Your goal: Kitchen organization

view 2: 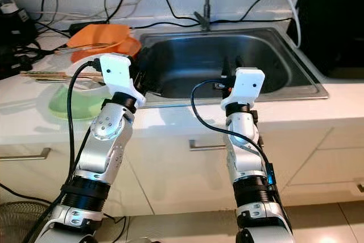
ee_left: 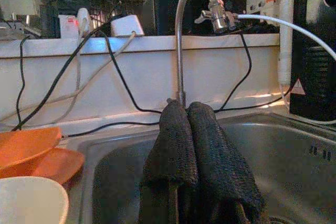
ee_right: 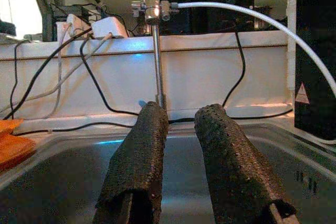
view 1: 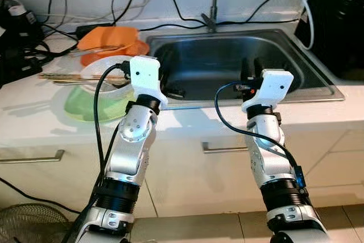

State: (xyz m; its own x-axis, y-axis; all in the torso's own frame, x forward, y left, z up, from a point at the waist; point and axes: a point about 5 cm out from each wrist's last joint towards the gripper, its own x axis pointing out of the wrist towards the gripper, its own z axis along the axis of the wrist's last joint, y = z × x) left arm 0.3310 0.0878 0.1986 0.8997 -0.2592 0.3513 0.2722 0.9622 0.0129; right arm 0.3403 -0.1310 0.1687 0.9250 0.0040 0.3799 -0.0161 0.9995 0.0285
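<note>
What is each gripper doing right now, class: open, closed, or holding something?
Left gripper: closed, holding nothing, at the sink's front edge.
Right gripper: open, holding nothing, over the sink.

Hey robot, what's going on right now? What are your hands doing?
Left gripper shut, empty, at sink front edge. Right gripper open, empty, over the basin. Orange dishes and green plate wait on counter, untouched. Cables trail behind the faucet.

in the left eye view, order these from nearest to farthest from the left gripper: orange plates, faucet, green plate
1. green plate, on the counter just to the left gripper's left.
2. orange plates, farther back on the counter.
3. faucet, behind the sink, across the basin.
</note>
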